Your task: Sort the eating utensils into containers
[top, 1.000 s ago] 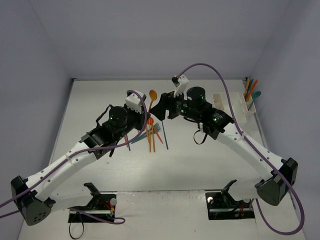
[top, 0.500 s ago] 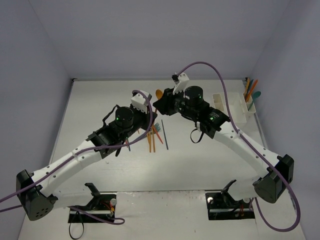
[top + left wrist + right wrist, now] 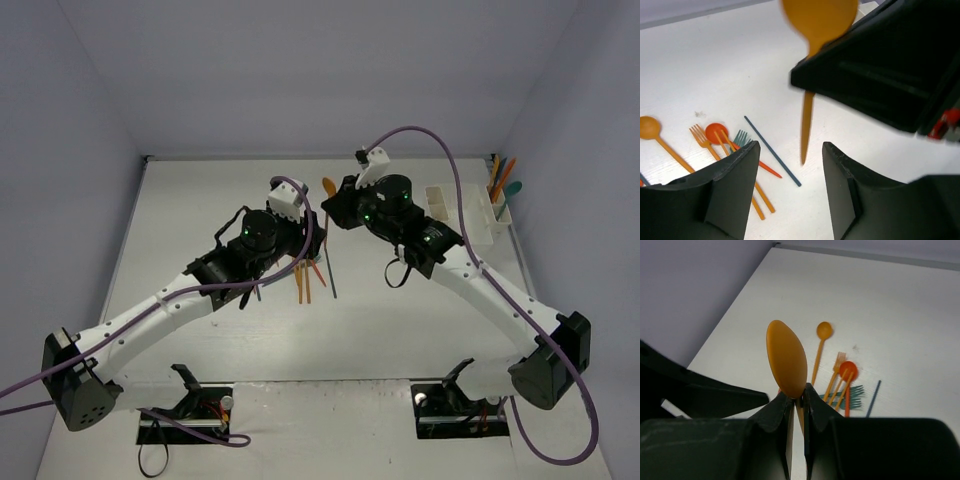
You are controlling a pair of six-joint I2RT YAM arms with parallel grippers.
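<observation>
An orange spoon [image 3: 786, 360] stands bowl-up in my right gripper [image 3: 797, 401], which is shut on its handle; from above the spoon [image 3: 328, 186] shows over the table's middle. My left gripper [image 3: 790, 190] is open right beside it. The spoon's handle tip [image 3: 803, 150] hangs free just beyond the left fingers [image 3: 735, 185], touching neither. More utensils lie on the table: an orange spoon [image 3: 650, 127], an orange fork [image 3: 700, 135], a red-orange spoon [image 3: 715, 132], a teal fork [image 3: 741, 137] and a dark blue stick [image 3: 772, 150]. The white container [image 3: 465, 215] stands at the right.
Several utensils [image 3: 502, 180] stand upright in a separate holder by the right wall. The loose pile [image 3: 305, 280] lies under and just in front of both grippers. The two arms almost touch at mid-table. Purple cables [image 3: 440, 150] loop over the arms.
My right gripper has shut on the orange spoon and my left gripper has opened and let it go. Both grippers and the spoon have drifted a little to the right.
</observation>
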